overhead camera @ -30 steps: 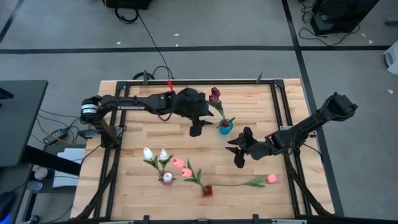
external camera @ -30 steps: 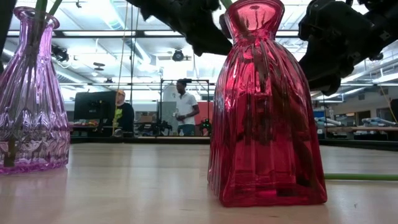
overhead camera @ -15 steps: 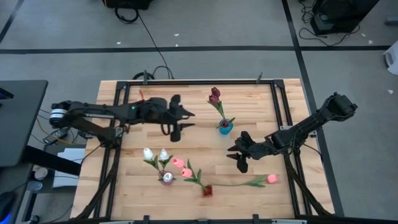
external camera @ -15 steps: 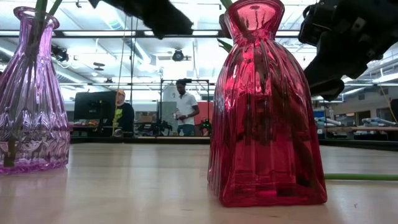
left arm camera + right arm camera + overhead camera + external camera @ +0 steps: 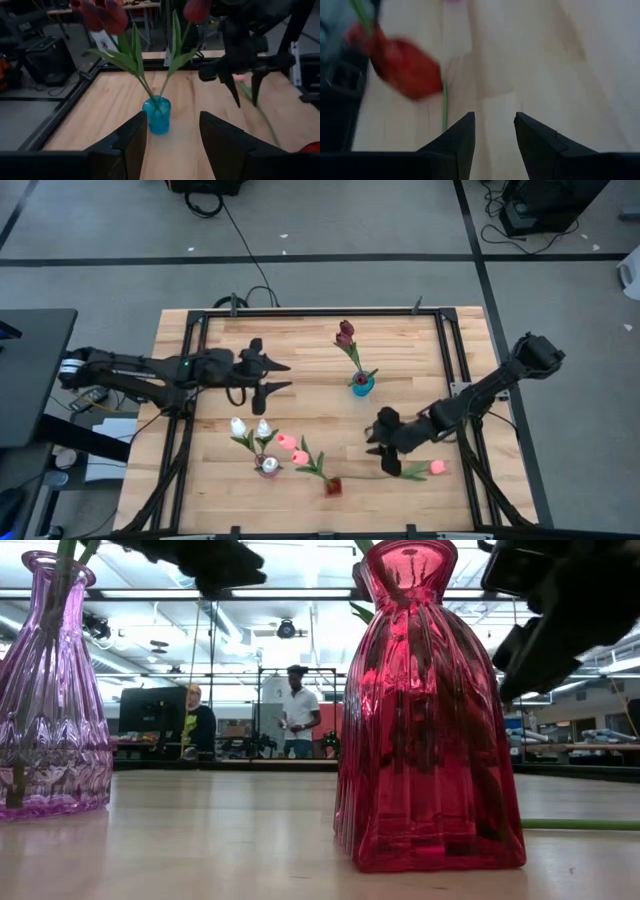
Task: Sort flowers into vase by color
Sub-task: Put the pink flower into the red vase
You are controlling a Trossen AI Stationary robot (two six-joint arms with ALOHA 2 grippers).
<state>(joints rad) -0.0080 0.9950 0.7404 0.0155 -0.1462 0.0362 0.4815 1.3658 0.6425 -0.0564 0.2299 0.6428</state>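
Note:
A pink tulip lies flat on the table near the front right, its head [image 5: 436, 467] to the right and its stem [image 5: 375, 476] running left toward the red vase [image 5: 333, 485]. That vase holds two pink tulips [image 5: 292, 449]. White tulips [image 5: 250, 427] stand in the purple vase [image 5: 268, 466], and maroon tulips [image 5: 345, 333] in the blue vase [image 5: 361, 384]. My right gripper [image 5: 385, 447] hangs open just beyond the lying stem, which shows ahead of its fingers [image 5: 444, 107]. My left gripper [image 5: 274, 377] is open at mid-left, facing the blue vase [image 5: 156, 115].
In the low view the red vase [image 5: 430, 710] and the purple vase [image 5: 55, 690] fill the foreground. A black metal frame [image 5: 445, 350] borders the table. Bare wood lies between the blue vase and the left gripper. People stand in the room beyond the table.
My left gripper has drawn back from beside the blue vase toward the table's left edge, still open and with nothing in it. My right gripper has moved toward the near edge and tipped down over the lying pink tulip's stem. No flower has moved.

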